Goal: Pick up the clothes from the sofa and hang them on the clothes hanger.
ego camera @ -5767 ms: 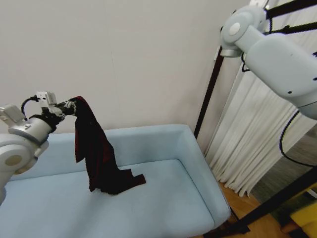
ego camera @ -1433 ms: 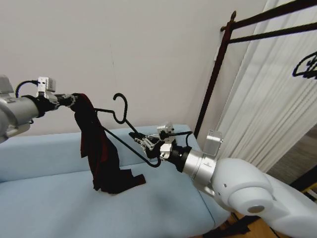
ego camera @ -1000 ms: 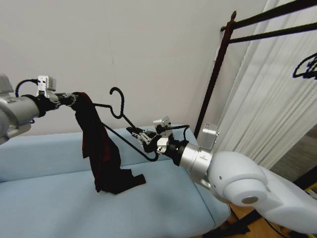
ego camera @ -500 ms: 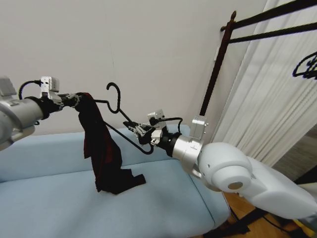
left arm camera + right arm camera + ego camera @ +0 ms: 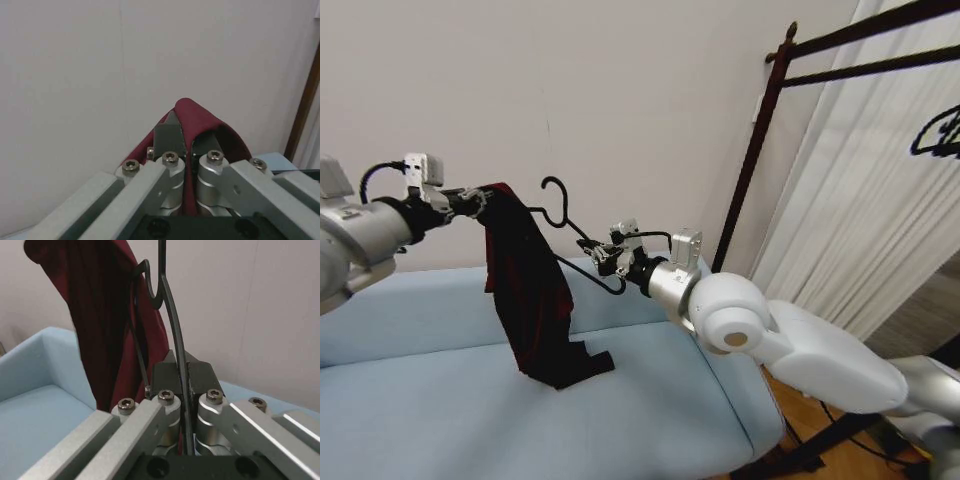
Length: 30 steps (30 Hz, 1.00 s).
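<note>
- Garment (image 5: 525, 290), head view: dark red, pinched at its top in the left gripper (image 5: 470, 200), jaws closed on the cloth. Held up over the sofa (image 5: 420, 420) near the wall, lower end crumpled on the seat.
- Long axis running from the grip down to the seat, leaning a little toward the robot's right. Hanging as a narrow folded strip, with no neck or sleeve opening to be made out.
- Same view: right gripper (image 5: 600, 258) clamped on a black wire hanger (image 5: 560, 215), hook uppermost. Far end of the wire at the garment near its top, hidden by the cloth; whether inside it or behind a fold, cannot tell.
- Rack (image 5: 752, 150) well apart on the right, beside the curtain (image 5: 860, 230).
- Left wrist view: jaws narrow, shut on a fold of the garment (image 5: 200, 112) draped over the fingertips.
- Right wrist view: jaws tight on the hanger's wire (image 5: 172, 335), which runs out from between them. Garment (image 5: 100, 305) just beyond, falling toward the sofa (image 5: 35, 390).
- Step in hand, as a judgement: getting the hanger into the garment; hanging on the rack not yet done.
- Next move probably calls for getting the far shoulder of the hanger fully into the garment. Main risk: tugging the loose cloth out of the left grip.
</note>
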Tool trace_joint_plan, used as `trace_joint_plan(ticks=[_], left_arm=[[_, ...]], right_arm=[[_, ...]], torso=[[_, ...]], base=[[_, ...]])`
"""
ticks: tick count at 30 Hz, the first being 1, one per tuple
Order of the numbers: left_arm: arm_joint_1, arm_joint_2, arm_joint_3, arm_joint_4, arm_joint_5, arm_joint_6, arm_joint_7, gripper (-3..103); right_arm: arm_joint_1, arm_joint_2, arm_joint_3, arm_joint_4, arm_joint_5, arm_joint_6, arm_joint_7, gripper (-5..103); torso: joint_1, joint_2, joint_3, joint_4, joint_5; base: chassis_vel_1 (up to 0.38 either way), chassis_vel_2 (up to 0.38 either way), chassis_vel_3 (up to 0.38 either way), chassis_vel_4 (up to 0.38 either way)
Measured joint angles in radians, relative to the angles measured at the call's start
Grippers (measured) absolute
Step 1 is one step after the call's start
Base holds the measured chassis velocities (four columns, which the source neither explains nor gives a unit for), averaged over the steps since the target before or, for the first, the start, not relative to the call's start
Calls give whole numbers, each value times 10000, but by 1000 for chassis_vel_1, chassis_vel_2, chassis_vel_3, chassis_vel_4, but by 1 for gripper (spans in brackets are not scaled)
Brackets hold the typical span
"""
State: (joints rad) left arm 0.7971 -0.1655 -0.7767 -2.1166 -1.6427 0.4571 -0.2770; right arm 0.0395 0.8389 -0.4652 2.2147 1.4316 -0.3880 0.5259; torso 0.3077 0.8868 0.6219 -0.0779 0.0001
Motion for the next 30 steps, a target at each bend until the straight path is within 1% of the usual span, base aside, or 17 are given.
trace_joint_plan(ticks=[4,7,9,12,13,15,17,21,27,30], left_arm=[[167,-198,-111,231,189,-22,0,0],[287,-341,-172,179,236,-25,1,0],[329,-460,-169,8,272,-31,3,0],[329,-507,-142,-80,291,-35,5,0],[316,-531,-112,-144,301,-36,8,0],[310,-529,-109,-211,307,-41,17,0],[311,-522,-115,-232,306,-41,20,0],[312,-448,-181,-265,290,-42,59,0],[280,-405,-195,-213,297,-42,189,0],[275,-455,-191,-394,309,-42,186,0]], right_arm=[[162,-278,203,18,34,-7,-94,2],[418,-252,312,-7,169,-7,-120,2],[581,-4,288,-56,251,-7,-92,2],[625,179,207,-67,262,5,-34,2],[677,444,84,-80,267,28,45,2],[775,735,-52,-145,263,60,75,2],[826,859,-107,-181,256,77,80,2],[1060,1385,-212,-393,244,136,81,2],[1166,1546,-329,-430,242,145,-127,2],[1087,1701,-380,-805,71,172,-165,2]], torso=[[0,0,0,-2,0],[0,0,-1,-2,-1],[-1,0,-1,-1,-1],[-1,0,0,1,0],[0,0,0,1,-1],[-1,0,0,2,-1],[-1,0,0,1,-2],[-1,0,0,2,-2],[-1,0,-1,-1,-2],[0,2,0,0,-2]], base=[[0,0,0,0],[0,0,0,0],[0,0,0,0],[0,0,0,0],[0,0,0,0],[0,0,0,0],[0,0,0,0],[0,0,0,0],[0,0,0,0],[0,0,0,0]])
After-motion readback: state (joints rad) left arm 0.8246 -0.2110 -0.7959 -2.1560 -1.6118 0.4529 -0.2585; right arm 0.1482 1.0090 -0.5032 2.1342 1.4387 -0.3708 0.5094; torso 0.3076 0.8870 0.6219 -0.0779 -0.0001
